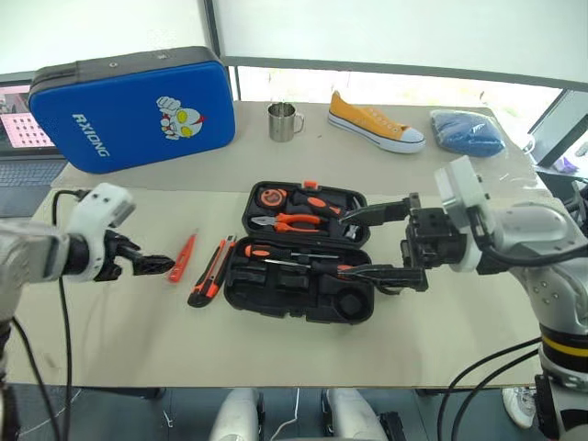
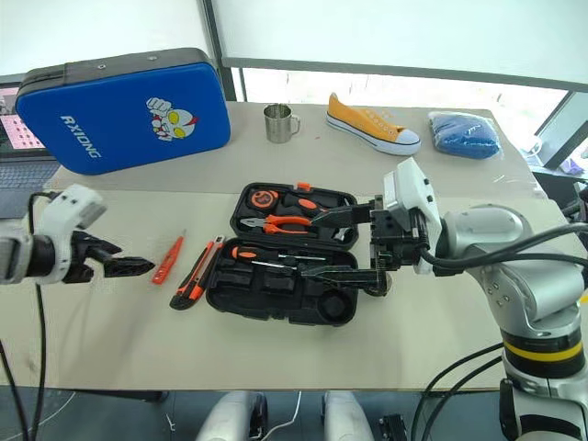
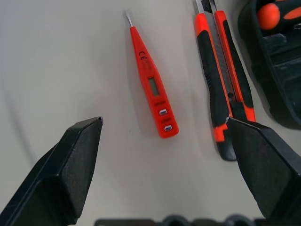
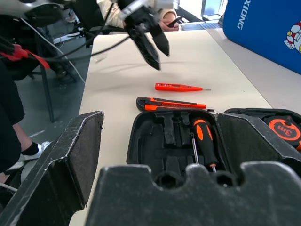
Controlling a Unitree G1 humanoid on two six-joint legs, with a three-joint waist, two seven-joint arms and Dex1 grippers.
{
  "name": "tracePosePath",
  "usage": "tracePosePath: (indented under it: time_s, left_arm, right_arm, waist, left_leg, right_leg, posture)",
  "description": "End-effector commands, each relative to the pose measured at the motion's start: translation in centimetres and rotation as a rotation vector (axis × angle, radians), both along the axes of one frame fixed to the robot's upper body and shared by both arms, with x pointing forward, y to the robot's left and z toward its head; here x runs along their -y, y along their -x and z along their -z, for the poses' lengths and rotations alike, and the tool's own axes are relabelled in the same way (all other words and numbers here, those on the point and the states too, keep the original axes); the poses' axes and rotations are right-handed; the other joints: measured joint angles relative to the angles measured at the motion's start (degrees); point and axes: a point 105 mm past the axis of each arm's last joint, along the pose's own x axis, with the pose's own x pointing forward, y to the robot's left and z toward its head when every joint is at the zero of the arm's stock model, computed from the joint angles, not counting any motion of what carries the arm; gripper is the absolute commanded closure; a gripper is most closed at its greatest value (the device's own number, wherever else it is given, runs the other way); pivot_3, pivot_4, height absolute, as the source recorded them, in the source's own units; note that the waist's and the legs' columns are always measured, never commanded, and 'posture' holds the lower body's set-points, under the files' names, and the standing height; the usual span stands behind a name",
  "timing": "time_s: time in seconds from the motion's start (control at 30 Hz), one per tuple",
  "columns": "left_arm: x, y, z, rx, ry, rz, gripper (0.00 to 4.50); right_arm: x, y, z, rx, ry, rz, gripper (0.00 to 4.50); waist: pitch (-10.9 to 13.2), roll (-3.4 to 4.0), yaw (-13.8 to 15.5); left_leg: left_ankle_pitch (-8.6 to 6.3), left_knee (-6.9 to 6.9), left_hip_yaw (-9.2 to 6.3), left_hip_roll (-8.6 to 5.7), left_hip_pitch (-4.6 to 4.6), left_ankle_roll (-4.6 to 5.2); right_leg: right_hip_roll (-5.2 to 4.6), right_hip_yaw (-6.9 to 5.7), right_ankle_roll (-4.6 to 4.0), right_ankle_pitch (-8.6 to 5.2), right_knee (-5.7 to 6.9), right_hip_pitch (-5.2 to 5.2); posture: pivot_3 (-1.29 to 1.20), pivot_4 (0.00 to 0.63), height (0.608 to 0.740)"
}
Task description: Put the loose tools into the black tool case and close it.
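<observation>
The black tool case [image 1: 276, 292] lies open mid-table, holding pliers, a tape measure and two long screwdrivers [image 1: 280, 253] in its slots. Left of it on the table lie the black-and-orange utility knife [image 1: 210, 271] and the slim orange screwdriver [image 1: 184, 257], side by side. My left gripper [image 1: 168, 265] hovers open just left of the slim screwdriver [image 3: 151, 84], which sits between its spread fingers [image 3: 70, 174] with the knife [image 3: 221, 84] under the other finger. My right gripper [image 1: 344, 244] is open and empty, pointing left over the case's right part [image 4: 150, 141].
At the table's back stand a big blue case [image 1: 133, 110], a metal mug [image 1: 285, 121], a yellow shoe [image 1: 377, 124] and a blue cloth [image 1: 467, 131]. A laptop [image 1: 18, 138] sits at far left. A person [image 4: 162, 19] sits beyond the table's left end.
</observation>
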Motion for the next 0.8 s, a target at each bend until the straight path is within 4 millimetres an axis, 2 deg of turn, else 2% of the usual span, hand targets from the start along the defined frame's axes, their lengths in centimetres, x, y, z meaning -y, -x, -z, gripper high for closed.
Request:
tracePosePath:
  time_s: [0.03, 0.2, 0.37, 0.47, 0.73, 0.8]
  left_arm:
    - [-0.8, -1.6, 0.6, -0.032, -0.075, -0.092, 0.00]
    - [0.3, -3.3, 1.4, -0.069, -0.060, -0.113, 0.00]
    - [0.7, -3.2, 3.2, -0.134, -0.068, -0.104, 0.00]
    - [0.9, -3.2, 4.0, -0.162, -0.065, -0.108, 0.71]
    - [0.7, -3.0, 5.5, -0.210, -0.078, -0.113, 3.59]
    - [0.3, -3.0, 5.8, -0.212, -0.081, -0.130, 4.06]
  right_arm:
    - [-0.8, 0.9, -0.5, 0.050, -0.024, -0.020, 0.05]
    - [-0.9, 0.8, -0.5, 0.053, -0.041, 0.003, 0.05]
    - [-1.2, 1.0, -0.9, 0.071, -0.045, -0.001, 0.05]
    - [-1.4, 0.9, -1.1, 0.078, -0.059, 0.000, 0.00]
    - [-1.8, 0.9, -1.2, 0.094, -0.062, 0.000, 0.00]
    - [-1.7, 0.9, -1.2, 0.093, -0.060, 0.002, 0.00]
  waist:
    - [0.00, 0.00, -0.16]
    - [0.01, -0.01, 0.04]
    - [0.01, -0.01, -0.01]
    - [0.01, -0.01, 0.03]
    - [0.01, -0.01, 0.15]
    - [0.00, 0.01, 0.18]
  left_leg:
    - [0.00, 0.01, 0.02, -0.03, 0.00, 0.00]
    - [0.00, 0.03, 0.02, -0.03, -0.04, 0.00]
    - [0.00, 0.06, 0.02, -0.04, -0.05, 0.00]
    - [0.00, 0.06, 0.02, -0.03, -0.05, 0.00]
    - [0.00, 0.08, 0.01, -0.07, -0.04, 0.00]
    - [0.00, 0.09, 0.01, -0.09, -0.03, 0.01]
  right_leg:
    - [-0.02, 0.02, 0.00, 0.00, 0.00, 0.01]
    - [-0.02, 0.03, 0.01, 0.00, -0.03, -0.01]
    - [-0.04, 0.03, 0.01, 0.00, -0.03, -0.01]
    - [-0.03, 0.03, 0.01, 0.00, -0.02, -0.02]
    - [-0.08, 0.03, 0.03, 0.00, -0.02, 0.02]
    - [-0.10, 0.03, 0.04, 0.00, -0.03, 0.05]
  posture:
    - [0.00, 0.150, 0.739]
    - [0.00, 0.150, 0.739]
    - [0.00, 0.150, 0.739]
    - [0.00, 0.150, 0.739]
    - [0.00, 0.150, 0.739]
    - [0.00, 0.150, 0.739]
